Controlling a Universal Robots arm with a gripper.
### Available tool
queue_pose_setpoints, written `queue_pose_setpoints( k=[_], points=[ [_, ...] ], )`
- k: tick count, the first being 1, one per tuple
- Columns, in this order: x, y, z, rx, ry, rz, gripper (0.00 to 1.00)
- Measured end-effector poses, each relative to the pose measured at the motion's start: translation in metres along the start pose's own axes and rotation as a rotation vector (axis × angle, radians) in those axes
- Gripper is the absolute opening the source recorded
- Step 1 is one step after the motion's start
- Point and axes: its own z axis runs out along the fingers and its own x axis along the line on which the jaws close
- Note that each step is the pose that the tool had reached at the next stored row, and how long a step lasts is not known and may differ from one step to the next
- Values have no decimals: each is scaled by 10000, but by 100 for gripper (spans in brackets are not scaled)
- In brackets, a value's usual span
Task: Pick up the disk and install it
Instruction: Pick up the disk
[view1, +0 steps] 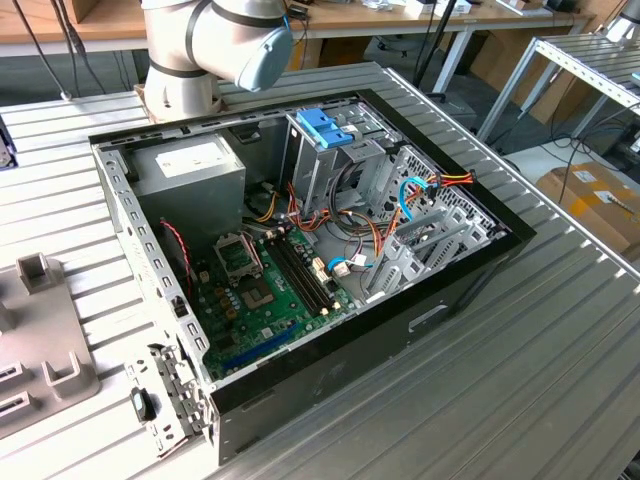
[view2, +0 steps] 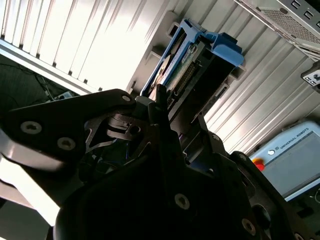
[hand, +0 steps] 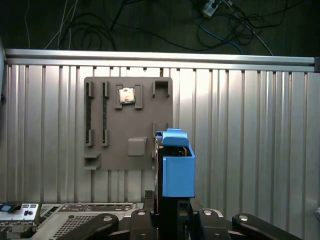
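The disk (hand: 175, 165) stands on edge in its light-blue plastic rails, gripped between my dark fingers (hand: 165, 220). In the second wrist view the disk (view2: 192, 60) shows edge-on, blue rails on both sides, and my gripper (view2: 167, 107) is shut on its near end. Behind it lies the grey parts tray (hand: 127, 150) on the ribbed table; the disk hangs over that tray's edge. Whether it still touches the tray I cannot tell. The open computer case (view1: 300, 250) lies on its side in the exterior view.
The tray (view1: 40, 340) is at the exterior view's left and carries a small square chip (hand: 126, 95). In the case are a motherboard (view1: 270, 285), a grey power-supply box (view1: 190, 165), loose cables and a metal cage topped by a blue bracket (view1: 325, 127). A teach pendant (view2: 295, 155) lies nearby.
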Motion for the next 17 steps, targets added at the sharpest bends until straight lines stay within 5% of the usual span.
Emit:
queue_pose_setpoints(
  k=[17],
  points=[
    [2,-197,-5,-1,1,0,35]
  ],
)
